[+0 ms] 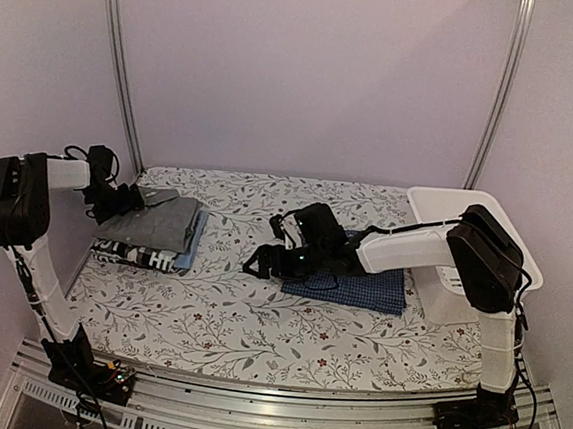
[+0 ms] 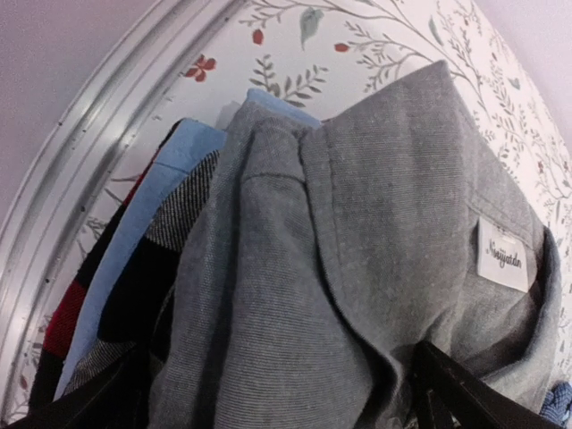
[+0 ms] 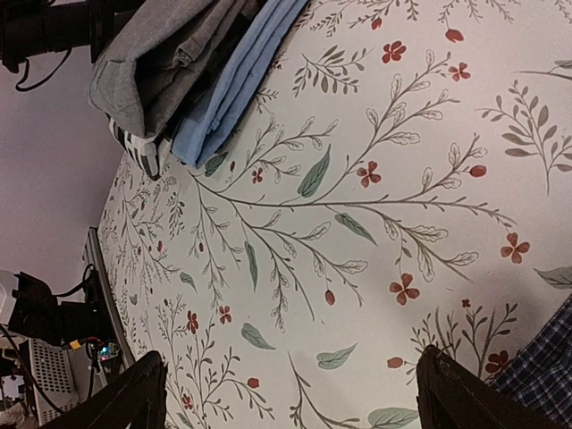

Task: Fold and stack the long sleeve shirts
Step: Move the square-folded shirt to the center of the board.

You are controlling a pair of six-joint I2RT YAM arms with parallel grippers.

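Observation:
A stack of folded long sleeve shirts point(image 1: 155, 228) lies at the table's left, the grey shirt point(image 2: 357, 268) on top, a light blue shirt point(image 2: 134, 232) and a dark-striped one point(image 2: 183, 210) under it. My left gripper point(image 1: 130, 202) is at the stack's back left corner. It point(image 2: 277, 407) stands open, its jaws wide apart with grey cloth lying between them. The dark blue check shirt point(image 1: 361, 284) lies folded right of centre. My right gripper point(image 1: 259, 262) hovers open just left of it over bare tablecloth point(image 3: 290, 402). A corner of that check shirt point(image 3: 545, 366) shows by one finger.
A white plastic basket point(image 1: 468, 205) stands at the table's right edge behind the right arm. The floral tablecloth point(image 1: 257, 317) covers the table. A metal rail point(image 2: 80, 179) runs close behind the stack, with the wall beyond it.

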